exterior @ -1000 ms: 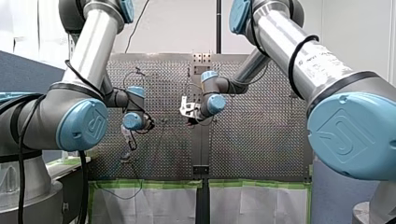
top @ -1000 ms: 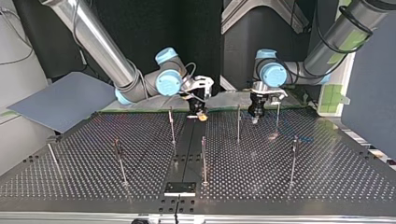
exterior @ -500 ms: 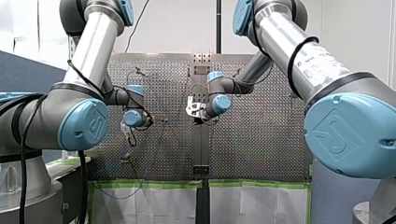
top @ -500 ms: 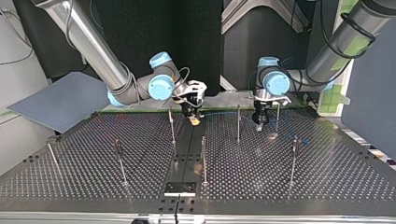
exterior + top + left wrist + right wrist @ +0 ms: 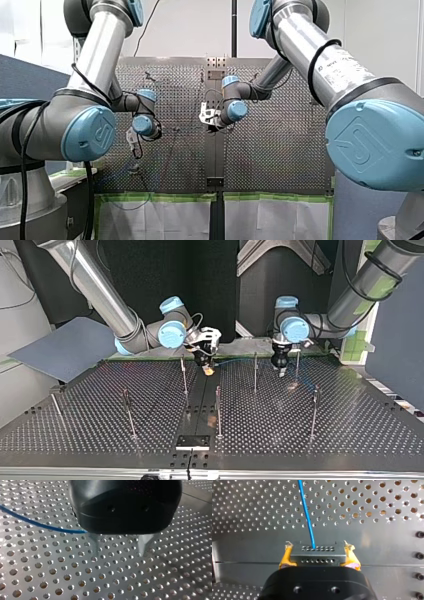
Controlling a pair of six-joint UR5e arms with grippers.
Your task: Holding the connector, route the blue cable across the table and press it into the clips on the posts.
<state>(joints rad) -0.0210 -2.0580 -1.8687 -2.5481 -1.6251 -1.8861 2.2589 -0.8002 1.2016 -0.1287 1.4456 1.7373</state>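
In the right wrist view my right gripper (image 5: pixel 318 548) is shut with its yellow pads (image 5: pixel 284 560) on both sides of a grey connector (image 5: pixel 317 556). The blue cable (image 5: pixel 306 512) leaves the connector and runs ahead over the perforated table. In the top view that gripper (image 5: pixel 208 370) hovers low at the table's centre strip, near a thin post (image 5: pixel 184 374). My left gripper (image 5: pixel 118 554) stands open just above the table, its two metal fingers (image 5: pixel 94 545) apart with nothing between them. The blue cable (image 5: pixel 37 523) runs in from beside it and disappears behind its black body. In the top view my left gripper (image 5: pixel 280 369) is between two posts (image 5: pixel 255 371).
Several thin upright posts stand on the table, among them one (image 5: pixel 218 410) in the middle, one (image 5: pixel 128 412) at the top view's left and one (image 5: pixel 314 410) at its right. A black plate (image 5: pixel 193 441) lies at the near edge. A grey board (image 5: pixel 65 347) leans at the left.
My left gripper's fingers have come apart and it has lifted slightly. My right gripper moved toward the top view's left with the connector, then held still.
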